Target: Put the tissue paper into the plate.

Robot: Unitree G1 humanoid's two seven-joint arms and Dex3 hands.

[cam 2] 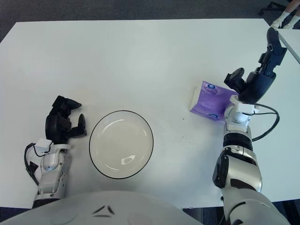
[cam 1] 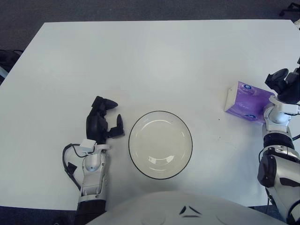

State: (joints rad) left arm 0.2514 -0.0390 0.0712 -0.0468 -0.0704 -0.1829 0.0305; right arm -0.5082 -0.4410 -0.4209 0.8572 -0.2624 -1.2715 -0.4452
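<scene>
A broad, white, smooth-topped rectangular counter [cam 1: 140, 61] fills most of the scene, its far edge running straight across the top of both views. Beyond that edge lies a dark grey-blue carpeted floor [cam 2: 140, 8], also visible past the counter's left corner. Even, diffuse light falls across the white surface, casting only soft shadows. At the upper right of the right eye view, part of a black wheeled chair base [cam 2: 269, 7] stands on the carpet.

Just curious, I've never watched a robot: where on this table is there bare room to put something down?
The far half of the table is bare, and so is the strip between the plate and the tissue pack. It's tighter between the left robot hand and the plate.
</scene>
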